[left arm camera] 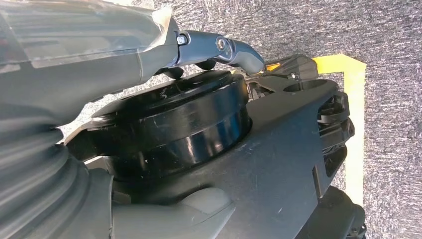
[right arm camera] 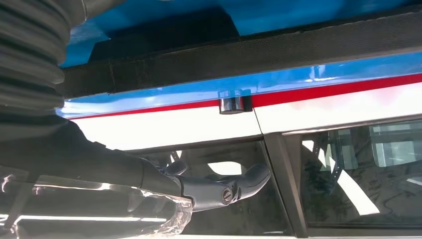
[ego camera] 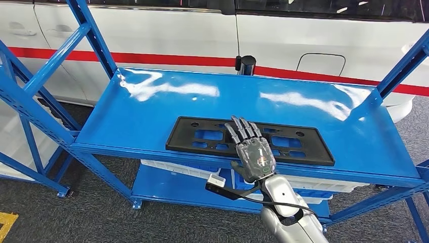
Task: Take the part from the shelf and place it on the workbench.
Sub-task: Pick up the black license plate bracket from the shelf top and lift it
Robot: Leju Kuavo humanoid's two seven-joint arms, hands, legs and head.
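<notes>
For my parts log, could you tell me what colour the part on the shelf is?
The part is black, clearest in the head view.

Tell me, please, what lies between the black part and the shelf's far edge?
Only bare blue shelf beyond the black part, as the head view shows.

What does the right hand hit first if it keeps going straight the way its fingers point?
Likely nothing new: the right hand already lies over the black part on the blue shelf. Further along, bare shelf top, then the white vehicle behind. Its height above the part is unclear.
</notes>
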